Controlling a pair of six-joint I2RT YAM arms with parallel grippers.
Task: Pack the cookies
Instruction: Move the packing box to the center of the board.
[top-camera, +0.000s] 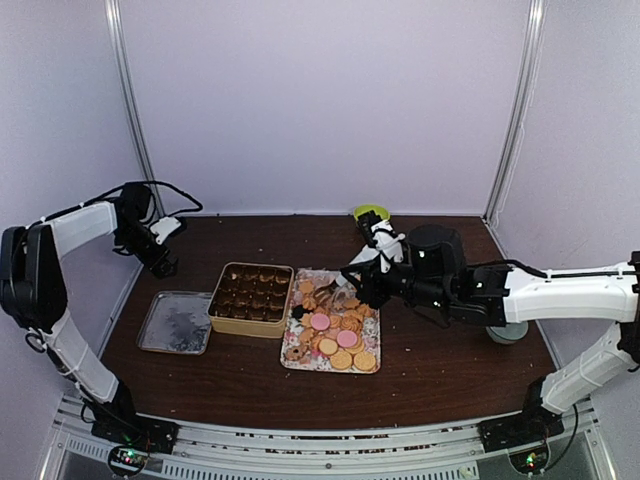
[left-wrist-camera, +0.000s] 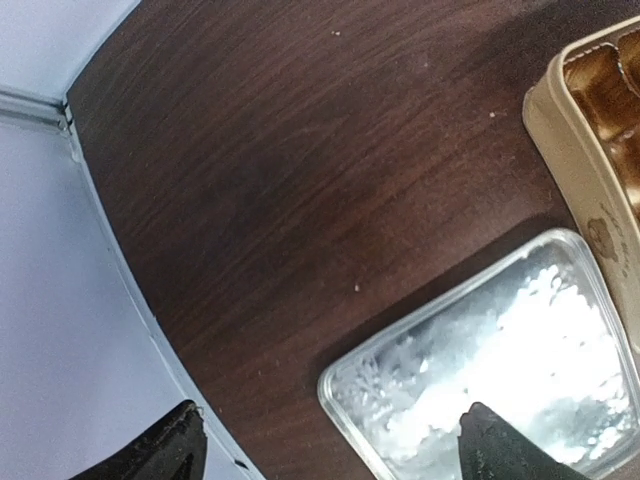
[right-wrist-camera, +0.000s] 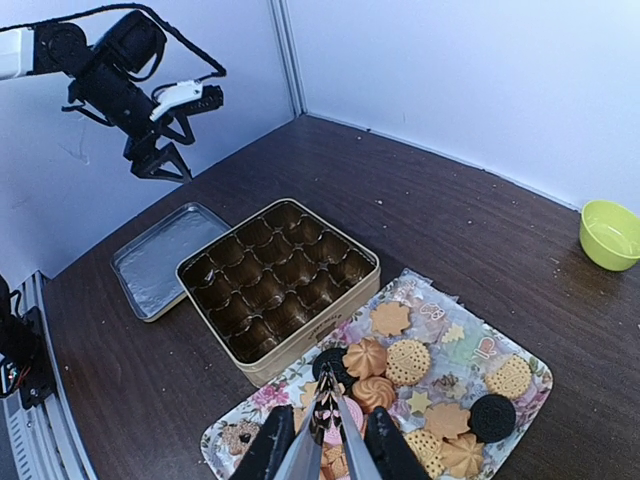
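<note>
The cookies (top-camera: 338, 337) (right-wrist-camera: 410, 362), tan, pink and dark, lie on a floral tray (top-camera: 291, 362) (right-wrist-camera: 436, 297). To its left stands a gold tin (top-camera: 215, 311) (right-wrist-camera: 312, 350) with empty brown paper cups. My right gripper (top-camera: 356, 286) (right-wrist-camera: 327, 428) is shut on metal tongs (right-wrist-camera: 325, 400). The tong tips are nearly together just above a dark cookie and a pink one. I cannot tell if anything is pinched. My left gripper (top-camera: 165, 264) (left-wrist-camera: 335, 432) (right-wrist-camera: 160, 165) hangs open over the table's left edge, above a corner of the tin lid (top-camera: 175, 322) (left-wrist-camera: 510, 360) (right-wrist-camera: 158, 255).
A green bowl (top-camera: 370, 212) (right-wrist-camera: 610, 232) sits at the back of the table. A grey round object (top-camera: 506, 334) lies under my right forearm. White walls close the back and both sides.
</note>
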